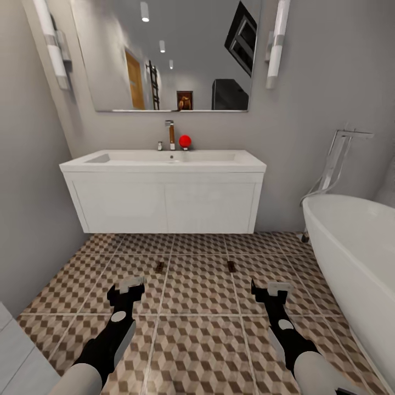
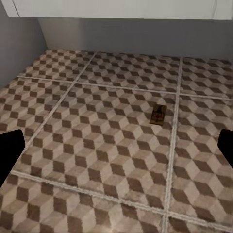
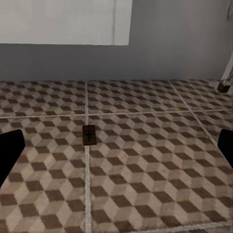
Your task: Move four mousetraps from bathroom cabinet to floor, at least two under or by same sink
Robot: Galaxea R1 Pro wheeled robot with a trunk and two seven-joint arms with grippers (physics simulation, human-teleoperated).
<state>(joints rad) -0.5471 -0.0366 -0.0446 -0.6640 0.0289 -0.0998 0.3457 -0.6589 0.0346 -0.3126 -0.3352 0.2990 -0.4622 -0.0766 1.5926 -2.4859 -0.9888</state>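
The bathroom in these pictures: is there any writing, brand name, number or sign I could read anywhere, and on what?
None: no readable text in any view.
The mousetraps on the bathroom floor carry markings too small and blurred to read.
The framed picture reflected in the mirror is too blurred to tell if it bears words.
The white vanity, red ball and bathtub show no lettering.

Our two arms reach forward and low, side by side — left end effector [image 1: 127, 287] and right end effector [image 1: 272, 289] both empty, fingers spread wide, wrists level, pointing ahead.
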